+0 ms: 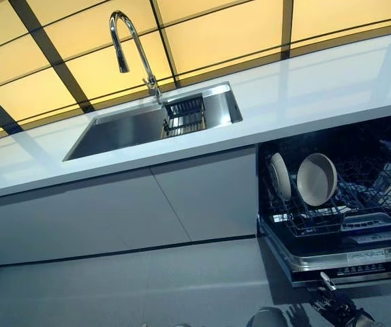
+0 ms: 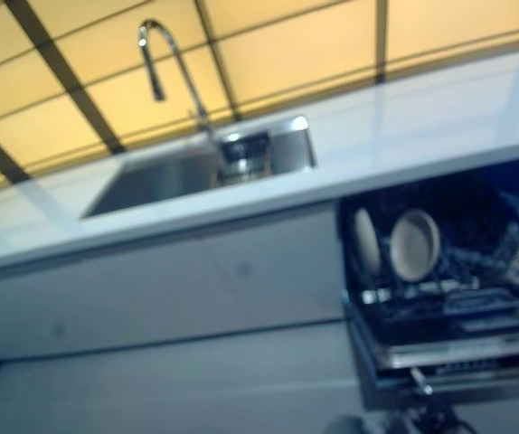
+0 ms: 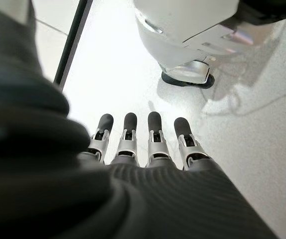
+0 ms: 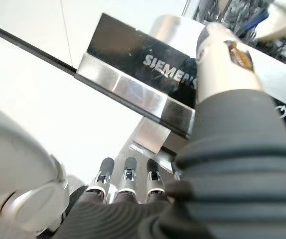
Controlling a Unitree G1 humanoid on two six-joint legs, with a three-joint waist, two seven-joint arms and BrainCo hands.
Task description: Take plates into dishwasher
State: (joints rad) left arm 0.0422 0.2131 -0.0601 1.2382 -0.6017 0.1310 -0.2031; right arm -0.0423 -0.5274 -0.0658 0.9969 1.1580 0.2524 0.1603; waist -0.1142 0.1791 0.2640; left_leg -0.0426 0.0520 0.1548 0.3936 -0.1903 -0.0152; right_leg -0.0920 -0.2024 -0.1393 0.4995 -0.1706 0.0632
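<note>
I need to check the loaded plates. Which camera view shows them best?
The left eye view: two plates stand on edge in the dishwasher rack, clearly outlined. The right eye view shows the same plates, blurred. Neither wrist view shows a plate clearly; the left shows floor and the robot's own leg and foot.

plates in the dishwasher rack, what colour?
Beige plates, standing upright in the dark rack; clearest in the left eye view.

Both eye views look from the head, tilted, at the countertop [image 1: 304, 95], sink [image 1: 124, 129] and dishwasher [image 1: 349, 255] at right. Each wrist view looks closely along its fingers [image 3: 155, 142], the left toward the floor [image 3: 262, 149], the right toward the dishwasher's front edge.
</note>
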